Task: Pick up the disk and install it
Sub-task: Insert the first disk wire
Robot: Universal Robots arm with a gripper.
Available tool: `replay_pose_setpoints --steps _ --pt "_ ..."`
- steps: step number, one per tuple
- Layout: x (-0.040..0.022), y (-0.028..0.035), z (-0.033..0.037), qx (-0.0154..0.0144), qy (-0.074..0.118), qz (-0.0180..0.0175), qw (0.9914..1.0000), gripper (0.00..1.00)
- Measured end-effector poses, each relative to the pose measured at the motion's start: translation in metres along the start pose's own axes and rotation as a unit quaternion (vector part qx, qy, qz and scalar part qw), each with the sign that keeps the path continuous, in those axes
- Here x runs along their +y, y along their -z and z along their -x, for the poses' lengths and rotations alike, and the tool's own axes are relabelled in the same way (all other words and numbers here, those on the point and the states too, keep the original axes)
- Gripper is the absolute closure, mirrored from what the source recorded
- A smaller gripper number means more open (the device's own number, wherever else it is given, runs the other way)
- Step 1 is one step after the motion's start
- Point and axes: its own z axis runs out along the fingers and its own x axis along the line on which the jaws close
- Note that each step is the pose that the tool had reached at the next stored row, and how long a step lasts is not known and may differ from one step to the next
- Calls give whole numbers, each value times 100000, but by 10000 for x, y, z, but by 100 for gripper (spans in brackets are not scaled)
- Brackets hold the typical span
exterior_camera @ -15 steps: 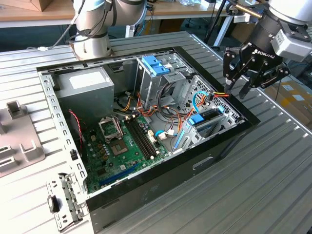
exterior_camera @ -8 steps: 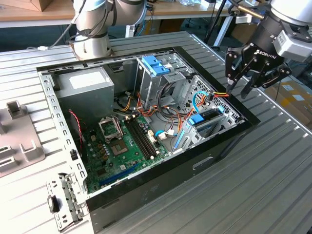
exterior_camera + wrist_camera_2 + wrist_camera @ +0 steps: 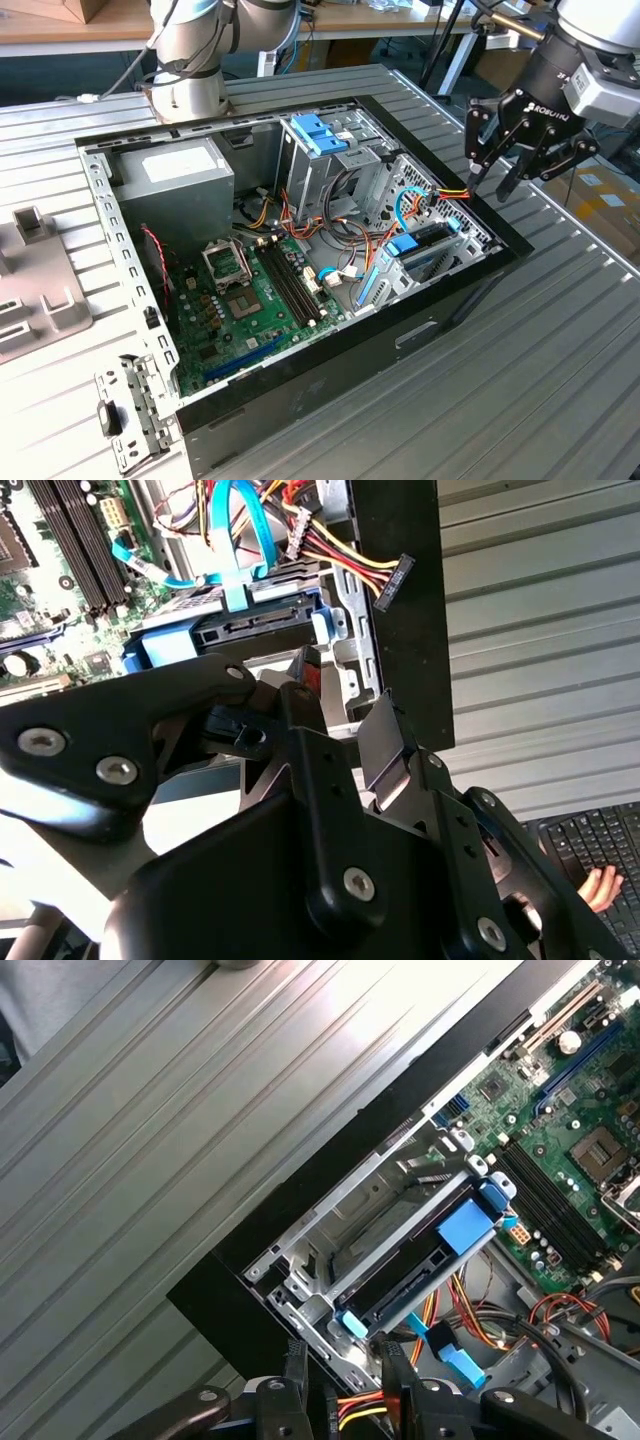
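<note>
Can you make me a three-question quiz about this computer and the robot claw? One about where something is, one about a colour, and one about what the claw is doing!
1. Where is the gripper?
A. Deep inside the case
B. Above the case's corner at the exterior view's right
C. On the floor

2. What colour is the disk's plastic frame?
A. Light blue
B. Pink
C. Green

3. What does the gripper hold?
A. The disk
B. A cable
C. Nothing

Answers: 1 B, it hangs over that corner of the computer case. 2 A, blue plastic edges the disk in its bay. 3 C, its fingers are spread with nothing between them.

Exterior view overlooks the computer case [image 3: 300,250]; both wrist views look down closely.
</note>
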Motion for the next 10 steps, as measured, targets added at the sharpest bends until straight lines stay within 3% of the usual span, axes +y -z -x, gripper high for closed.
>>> replay_pose_setpoints --steps 10 --pt "-76 -37 -79 69 156 75 100000 57"
